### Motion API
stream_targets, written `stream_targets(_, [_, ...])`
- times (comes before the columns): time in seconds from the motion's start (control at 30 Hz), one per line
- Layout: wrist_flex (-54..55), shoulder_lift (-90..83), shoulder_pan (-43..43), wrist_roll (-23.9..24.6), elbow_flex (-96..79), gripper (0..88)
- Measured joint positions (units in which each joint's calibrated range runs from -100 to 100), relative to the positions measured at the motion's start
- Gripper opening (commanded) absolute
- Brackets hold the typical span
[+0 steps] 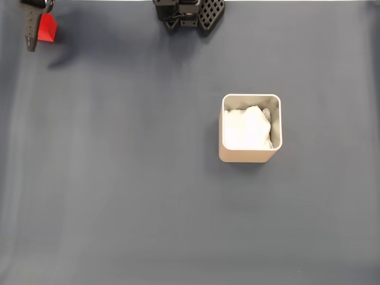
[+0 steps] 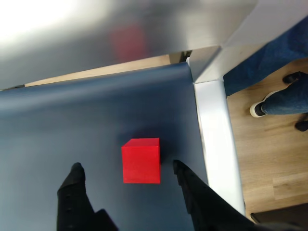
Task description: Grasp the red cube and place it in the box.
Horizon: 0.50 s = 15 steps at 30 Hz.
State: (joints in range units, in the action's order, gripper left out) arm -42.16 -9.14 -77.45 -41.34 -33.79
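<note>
Red cube point(image 1: 48, 28) sits at the far upper-left corner of the fixed view, roughly 10 o'clock from the frame's centre, resting on the dark blue-grey mat point(image 1: 148, 196). Plain matte faces, upright, one corner pointing down-right in that view. In the wrist view the cube point(image 2: 141, 160) lies just below centre, flat on the mat, with its shadow falling toward 12 o'clock.

Gripper point(image 2: 127, 168): fingers spread apart, one black fingertip point(image 2: 76, 171) at the cube's 9 o'clock, the other point(image 2: 179, 168) at its 3 o'clock. The cube lies between them; a gap shows on the 9 o'clock side, a narrower one at 3 o'clock. No contact seen on either face. In the fixed view, one dark finger point(image 1: 31, 27) stands just beside the cube at its 9 o'clock; the rest of the gripper is cut by the frame edge.

Box point(image 1: 250, 127): beige, square, rounded corners, well apart from the cube, toward 4 o'clock from it in the fixed view. White crumpled lining fills most of its inside.

Arm base point(image 1: 190, 13): black, at 12 o'clock along the top edge of the fixed view.

Wrist view, outward: the mat's edge meets a white table rim point(image 2: 216, 139) at 3 o'clock; beyond it a wooden floor point(image 2: 269, 159), and a person's jeans-clad legs and shoes point(image 2: 276, 96) at 2 o'clock.
</note>
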Motion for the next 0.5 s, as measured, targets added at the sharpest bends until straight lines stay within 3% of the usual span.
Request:
stream_targets(0.37, [0.24,-0.09,0.9,-1.42,-1.09,2.4])
stream_targets(0.5, [0.24,-0.09,0.75,-2.1,-1.09,0.1])
